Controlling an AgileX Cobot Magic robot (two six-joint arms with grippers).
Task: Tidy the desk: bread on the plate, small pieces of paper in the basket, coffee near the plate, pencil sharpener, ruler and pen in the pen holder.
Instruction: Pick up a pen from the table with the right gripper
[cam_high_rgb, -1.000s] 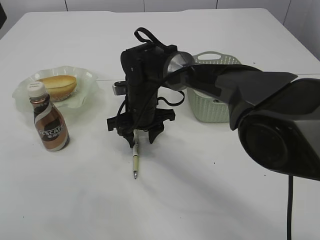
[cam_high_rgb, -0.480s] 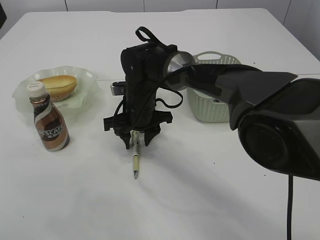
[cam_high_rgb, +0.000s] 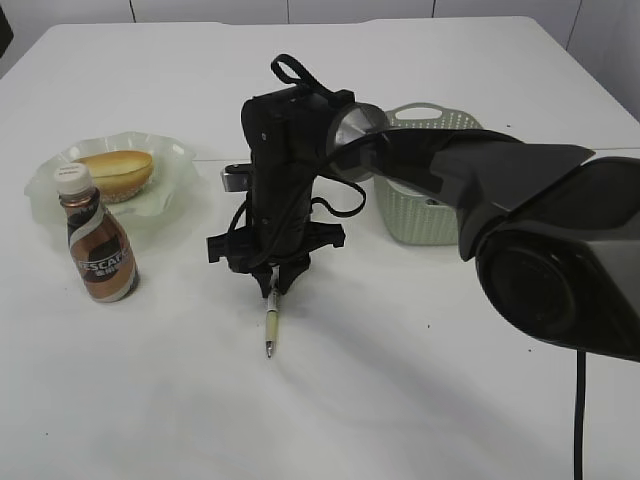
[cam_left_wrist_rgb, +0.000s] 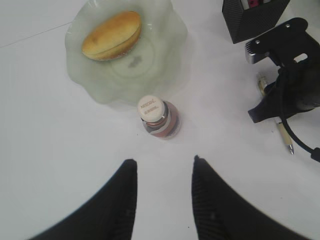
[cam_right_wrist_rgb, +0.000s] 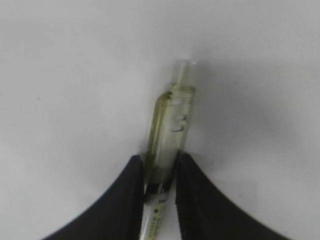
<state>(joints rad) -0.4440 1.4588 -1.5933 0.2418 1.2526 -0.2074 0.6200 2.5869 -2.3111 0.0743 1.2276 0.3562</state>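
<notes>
A pale green pen (cam_high_rgb: 270, 325) lies on the white table, tip toward the camera. My right gripper (cam_high_rgb: 273, 283) points straight down over its rear end, and its black fingers (cam_right_wrist_rgb: 135, 185) press both sides of the pen's barrel (cam_right_wrist_rgb: 172, 120). My left gripper (cam_left_wrist_rgb: 162, 161) hovers open and empty above the table, just short of the coffee bottle (cam_left_wrist_rgb: 157, 117). The bread (cam_high_rgb: 115, 170) lies on the frosted plate (cam_high_rgb: 172, 158), with the coffee (cam_high_rgb: 100, 250) standing beside it. The black pen holder (cam_left_wrist_rgb: 252, 17) shows at the top right of the left wrist view. Paper pieces, pencil sharpener and ruler are out of view.
A light green basket (cam_high_rgb: 430, 215) stands right of the right arm, partly hidden by it. The right arm's large dark body fills the right side of the exterior view. White table surface stretches in front of the pen.
The right gripper's fingers have come together around the pen's rear end. The pen still lies on the table; the left gripper has not moved.
</notes>
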